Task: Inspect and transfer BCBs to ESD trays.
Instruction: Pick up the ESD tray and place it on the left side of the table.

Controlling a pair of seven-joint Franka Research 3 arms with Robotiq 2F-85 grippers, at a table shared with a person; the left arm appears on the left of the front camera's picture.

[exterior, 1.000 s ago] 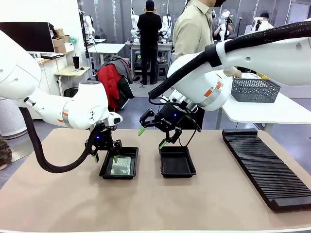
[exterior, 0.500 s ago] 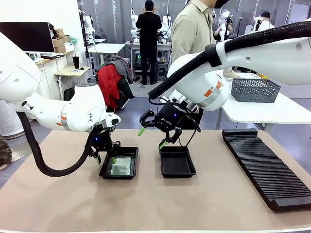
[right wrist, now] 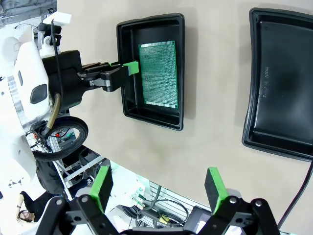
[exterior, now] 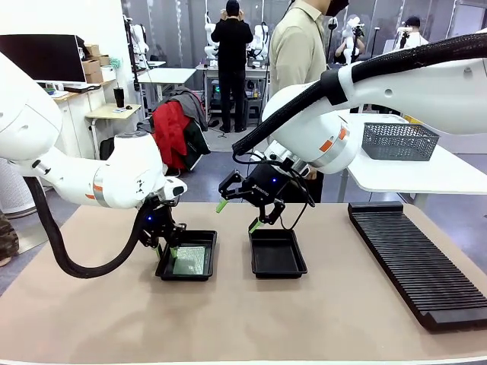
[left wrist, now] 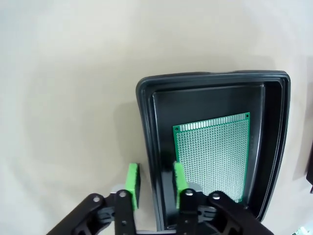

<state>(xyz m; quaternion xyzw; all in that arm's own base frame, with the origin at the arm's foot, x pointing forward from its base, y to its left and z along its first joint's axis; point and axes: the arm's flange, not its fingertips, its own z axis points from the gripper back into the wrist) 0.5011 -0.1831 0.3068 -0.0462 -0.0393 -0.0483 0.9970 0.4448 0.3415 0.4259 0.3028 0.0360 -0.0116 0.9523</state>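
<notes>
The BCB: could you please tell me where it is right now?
In the front view the BCB lies flat in the left tray, left of the empty tray; the left gripper has its jaws straddling that tray's left wall.

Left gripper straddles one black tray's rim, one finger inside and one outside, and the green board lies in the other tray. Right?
Not quite. The green board lies in the same black tray whose rim the left gripper straddles, one finger inside and one outside; the other tray holds nothing. The left wrist view shows it.
</notes>
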